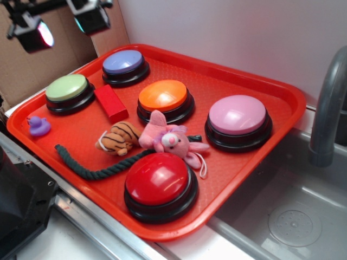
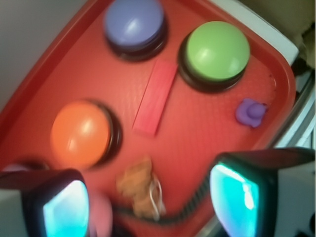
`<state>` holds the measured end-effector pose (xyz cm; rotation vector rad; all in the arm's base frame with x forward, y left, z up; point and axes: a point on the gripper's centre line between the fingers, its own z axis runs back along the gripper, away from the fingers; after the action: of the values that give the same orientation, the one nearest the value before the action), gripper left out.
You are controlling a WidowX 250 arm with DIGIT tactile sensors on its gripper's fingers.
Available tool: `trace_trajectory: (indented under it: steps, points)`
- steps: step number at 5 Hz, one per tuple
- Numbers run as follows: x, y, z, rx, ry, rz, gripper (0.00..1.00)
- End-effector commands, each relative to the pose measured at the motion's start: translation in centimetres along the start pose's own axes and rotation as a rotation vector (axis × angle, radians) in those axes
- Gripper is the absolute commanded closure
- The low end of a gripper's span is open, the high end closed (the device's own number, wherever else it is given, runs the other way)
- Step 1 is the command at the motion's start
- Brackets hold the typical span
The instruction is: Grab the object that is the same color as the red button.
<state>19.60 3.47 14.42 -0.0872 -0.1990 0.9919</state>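
Note:
The small red block (image 1: 110,103) lies flat on the red tray (image 1: 255,86), between the green button (image 1: 67,91) and the orange button (image 1: 164,98). In the wrist view the block (image 2: 155,97) lies ahead of the fingers. The big red button (image 1: 159,183) sits at the tray's near edge; it is out of the wrist view. My gripper (image 1: 60,24) hangs high above the tray's far left corner. In the wrist view my gripper (image 2: 150,210) is open and empty, its fingers wide apart above the tiger toy (image 2: 140,190).
On the tray are also a blue button (image 1: 125,66), a pink button (image 1: 238,120), a purple duck (image 1: 38,125), a striped tiger toy (image 1: 116,138), a pink plush pig (image 1: 171,140) and a dark green rope (image 1: 87,167). A sink (image 1: 293,216) with a grey faucet (image 1: 328,103) is at the right.

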Motion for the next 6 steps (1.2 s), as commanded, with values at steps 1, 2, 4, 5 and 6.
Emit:
trace_trajectory:
  steps: [1,2,4,5,6]
  points:
    - [3.9,1.4,-6.2,0.011,0.058,0.208,0.0]
    - [4.3,2.2,-9.1,0.05,0.082,0.233,0.0]
    - [4.0,1.9,-11.7,0.055,0.056,0.204,0.0]
    - [3.7,1.5,-12.6,0.042,0.071,0.195,0.0]
    - [3.8,1.5,-12.7,0.042,0.063,0.194,0.0]
